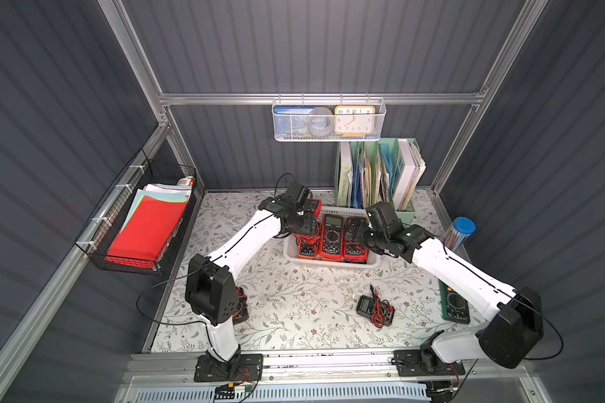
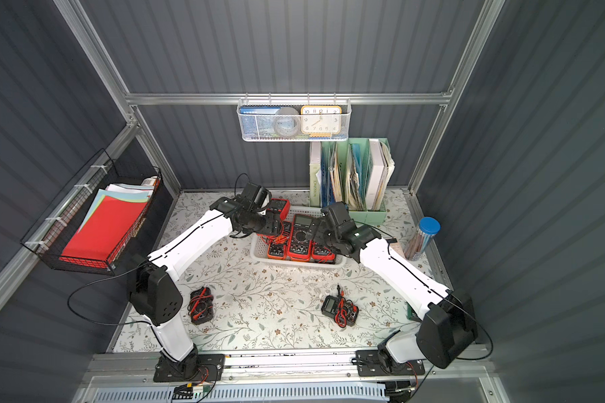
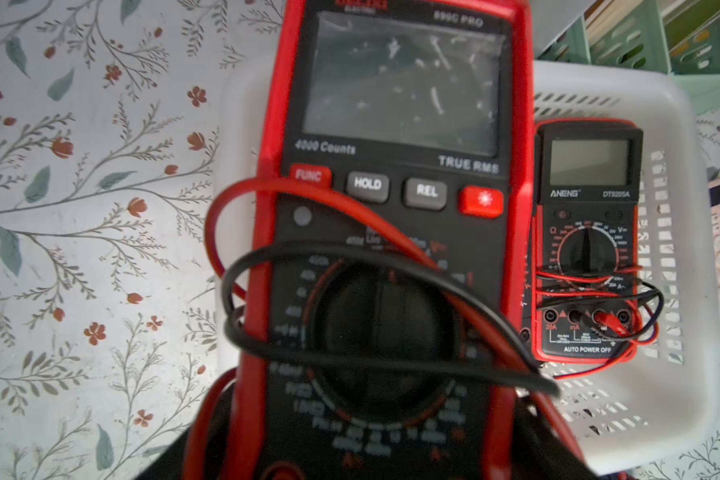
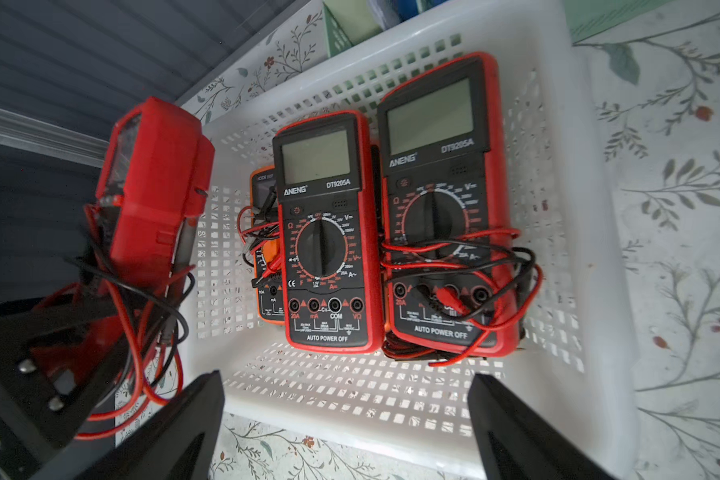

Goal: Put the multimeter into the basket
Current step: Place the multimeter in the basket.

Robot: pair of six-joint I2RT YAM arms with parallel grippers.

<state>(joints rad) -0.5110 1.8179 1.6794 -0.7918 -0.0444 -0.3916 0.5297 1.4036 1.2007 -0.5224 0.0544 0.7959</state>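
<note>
My left gripper (image 1: pixel 304 223) is shut on the lower end of a red-and-black multimeter (image 3: pixel 391 174), whose red and black leads loop over its dial. The multimeter (image 4: pixel 154 187) hangs tilted over the left rim of the white perforated basket (image 1: pixel 289 249), near its far corner. Three multimeters (image 4: pixel 325 232) lie flat in the basket (image 4: pixel 391 399), the orange one partly under another. My right gripper (image 4: pixel 352 415) is open and empty, with its black fingers (image 4: pixel 192 424) over the right-hand multimeter in the basket. Both top views show the two grippers facing each other across the basket (image 2: pixel 259 253).
Loose multimeters lie on the floral table: a dark one (image 1: pixel 372 308) with leads, a green one (image 1: pixel 454 303) under the right arm, and one (image 2: pixel 201 305) by the left arm. A green file holder (image 1: pixel 378 174) stands behind the basket, with a pencil jar (image 1: pixel 460 232) to the right.
</note>
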